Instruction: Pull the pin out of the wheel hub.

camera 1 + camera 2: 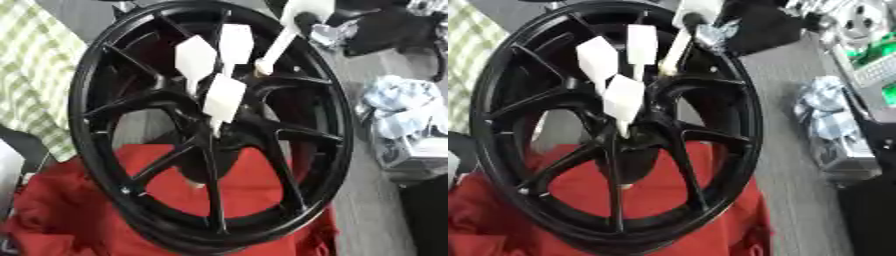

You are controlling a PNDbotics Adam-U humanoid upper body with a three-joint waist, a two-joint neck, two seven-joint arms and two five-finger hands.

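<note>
- Black wheel [210, 125] lying flat on red cloth [70, 210] — hub facing the camera for access.
- White pins [225, 97] stuck in the hub, handles outward.
- Right gripper visible — holding a white pin.

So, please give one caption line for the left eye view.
Black wheel lying on red cloth, three white pins in its hub.

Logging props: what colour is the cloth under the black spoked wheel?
Red cloth, plain with no pattern, clearest in the left eye view beneath the black spoked wheel.
</note>
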